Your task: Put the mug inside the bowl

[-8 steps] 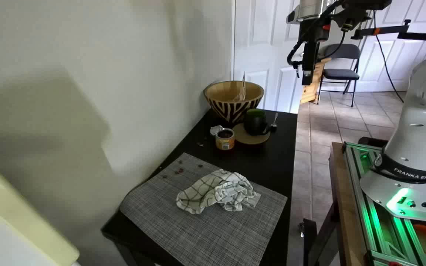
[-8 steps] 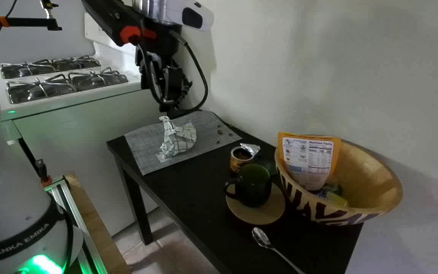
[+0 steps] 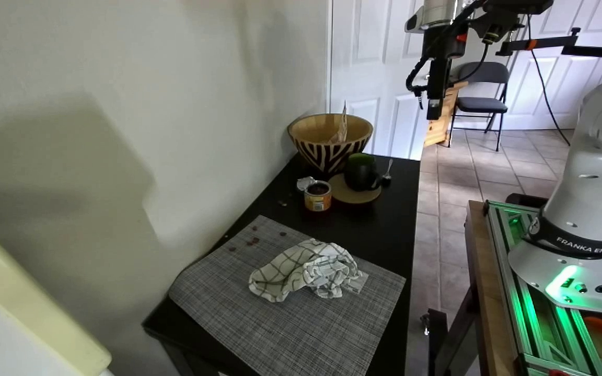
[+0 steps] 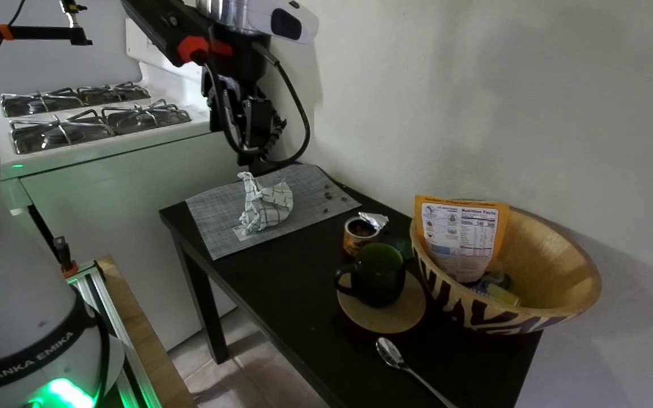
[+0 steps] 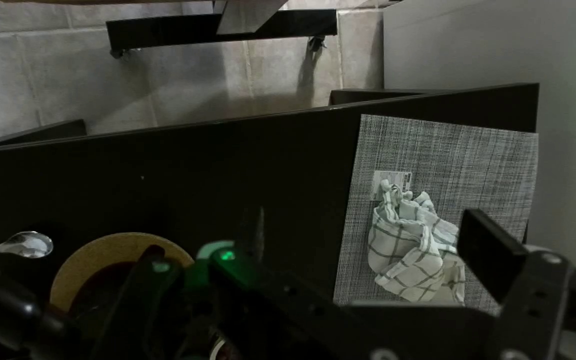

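The dark mug point(image 3: 359, 173) stands upright on a flat round tan disc point(image 3: 352, 196) on the black table; both also show in an exterior view, mug point(image 4: 379, 277) and disc point(image 4: 386, 324). The large tan bowl point(image 3: 330, 151) with dark zigzag stripes stands beside the mug, by the wall; it also shows in an exterior view point(image 4: 556, 266) and is out of the wrist view. My gripper point(image 3: 434, 110) hangs well above the table, apart from mug and bowl. In the wrist view the gripper point(image 5: 370, 242) has its fingers wide apart with nothing between them; its linkage hides most of the mug.
An orange and white bag point(image 4: 459, 238) and small items stand in the bowl. An opened tin point(image 4: 355, 242) stands next to the mug. A spoon point(image 4: 391, 354) lies in front of the disc. A checked cloth point(image 5: 410, 245) lies on a grey placemat point(image 5: 468, 155). A wall borders the table.
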